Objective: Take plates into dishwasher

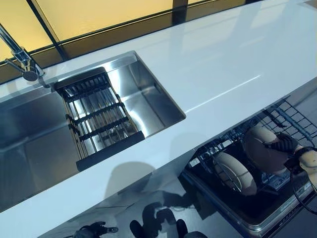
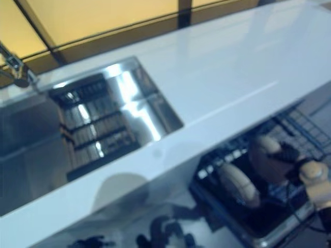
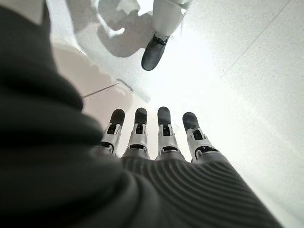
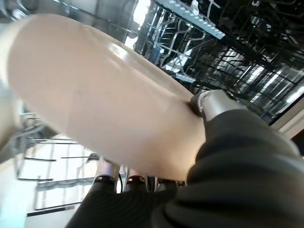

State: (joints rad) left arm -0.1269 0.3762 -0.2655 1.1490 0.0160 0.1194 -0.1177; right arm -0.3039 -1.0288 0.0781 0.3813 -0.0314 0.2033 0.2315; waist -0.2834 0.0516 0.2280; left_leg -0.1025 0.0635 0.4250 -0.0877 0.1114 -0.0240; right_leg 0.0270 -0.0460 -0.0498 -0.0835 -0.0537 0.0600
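Right hand (image 1: 287, 145) grasps a round cream ceramic plate (image 1: 262, 148) by its rim, thumb (image 4: 216, 104) on one face, fingers on the other, above the black wire dishwasher rack (image 1: 292, 121). A second cream plate (image 1: 234, 172) stands upright in the rack beside it. Left hand (image 3: 152, 142) hangs relaxed, fingers straight.

Head stereo pair looks steeply down at bench (image 1: 218, 64), sink (image 1: 148, 99) and dishwasher rack (image 1: 292, 119); both eyes share these. Left wrist cam close, faces floor (image 3: 247, 71) past its fingers (image 3: 164, 130). Right wrist cam very close: plate (image 4: 95, 95) fills frame above its fingers, rack beyond.
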